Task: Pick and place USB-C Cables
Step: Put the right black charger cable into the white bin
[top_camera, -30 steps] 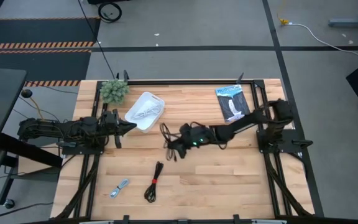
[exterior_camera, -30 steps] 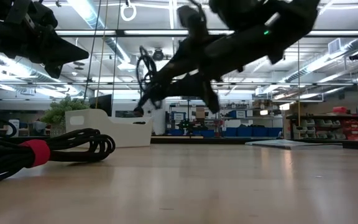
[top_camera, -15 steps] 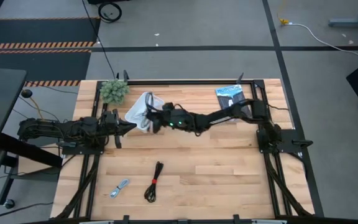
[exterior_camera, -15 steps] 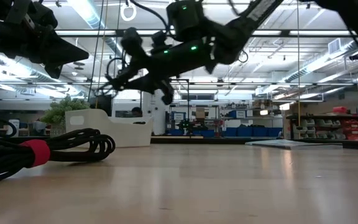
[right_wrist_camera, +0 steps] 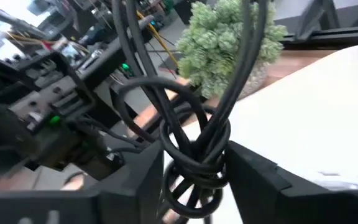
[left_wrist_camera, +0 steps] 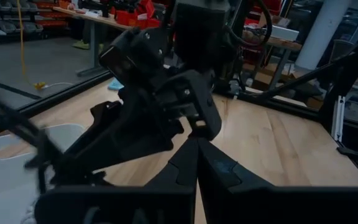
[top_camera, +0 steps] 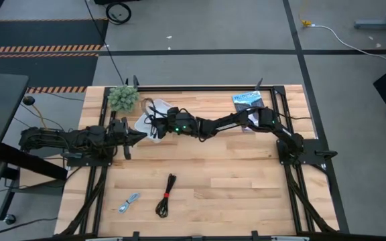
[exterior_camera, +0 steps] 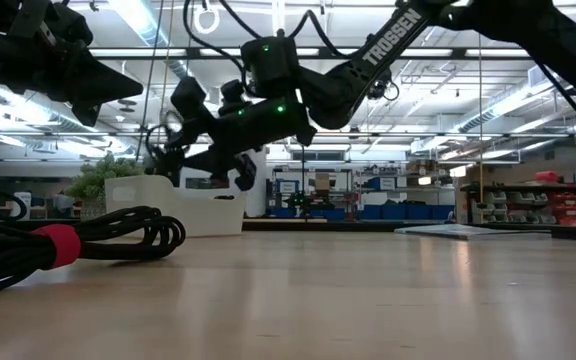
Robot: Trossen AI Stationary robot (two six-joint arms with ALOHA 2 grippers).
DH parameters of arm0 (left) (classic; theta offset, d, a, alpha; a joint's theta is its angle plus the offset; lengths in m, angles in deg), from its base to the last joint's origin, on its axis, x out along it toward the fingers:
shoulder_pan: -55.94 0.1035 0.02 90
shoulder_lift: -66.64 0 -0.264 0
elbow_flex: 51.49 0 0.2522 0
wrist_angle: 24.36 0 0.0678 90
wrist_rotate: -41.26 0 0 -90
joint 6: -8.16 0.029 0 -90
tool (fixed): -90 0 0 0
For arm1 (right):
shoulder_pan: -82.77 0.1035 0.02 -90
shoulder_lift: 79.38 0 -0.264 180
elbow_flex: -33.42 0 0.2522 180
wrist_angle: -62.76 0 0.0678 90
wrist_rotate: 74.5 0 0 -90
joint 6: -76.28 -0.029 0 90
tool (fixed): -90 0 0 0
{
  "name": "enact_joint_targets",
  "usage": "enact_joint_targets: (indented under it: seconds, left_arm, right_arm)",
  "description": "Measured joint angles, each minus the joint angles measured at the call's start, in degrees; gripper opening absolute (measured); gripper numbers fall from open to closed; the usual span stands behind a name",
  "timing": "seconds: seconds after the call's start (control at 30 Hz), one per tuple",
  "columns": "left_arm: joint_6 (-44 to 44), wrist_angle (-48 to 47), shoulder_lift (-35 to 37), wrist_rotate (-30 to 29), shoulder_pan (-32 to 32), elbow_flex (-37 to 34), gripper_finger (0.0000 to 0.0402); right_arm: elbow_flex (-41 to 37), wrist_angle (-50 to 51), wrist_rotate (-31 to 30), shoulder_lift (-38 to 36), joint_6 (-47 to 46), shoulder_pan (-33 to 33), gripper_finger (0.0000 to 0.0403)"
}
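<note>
the thin black loose coil (right_wrist_camera: 194, 155) is seen pinched between the fingers of the right gripper (top_camera: 157, 120), held in the air over the white bin (top_camera: 146, 125) beside the small green plant (top_camera: 123, 98), a grip made plain only in the right wrist view. from above, the black bundle with red tie (top_camera: 165, 196) and the short silver-grey cable (top_camera: 129, 201) are shown lying on the table's (top_camera: 233, 187) near side, while the left gripper (top_camera: 139, 136) is seen pressed together just beside the bin.

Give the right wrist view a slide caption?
Right end effector holds the thin black cable over the white tray.
</note>
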Motion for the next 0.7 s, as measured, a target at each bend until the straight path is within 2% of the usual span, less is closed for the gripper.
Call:
enact_joint_targets:
  seconds: [0.23,0.47,0.53,0.7]
  left_arm:
    - [0.02,-0.01,0.0,0.0,-0.01,-0.01,0.0011]
    - [0.01,0.01,0.0,0.0,0.0,-0.02,0.0011]
    - [0.02,0.01,0.02,0.0,0.0,-0.04,0.0011]
    - [0.01,0.0,0.0,0.01,0.0,-0.04,0.0011]
  right_arm:
    - [0.09,3.18,-0.75,-0.54,-0.84,-0.26,0.0226]
    - [0.37,5.15,-0.61,-1.64,6.17,-0.26,0.0228]
    - [2.13,8.98,0.47,-1.79,8.48,-0.28,0.0228]
    - [11.88,28.95,-1.16,-1.82,18.37,-0.89,0.0227]
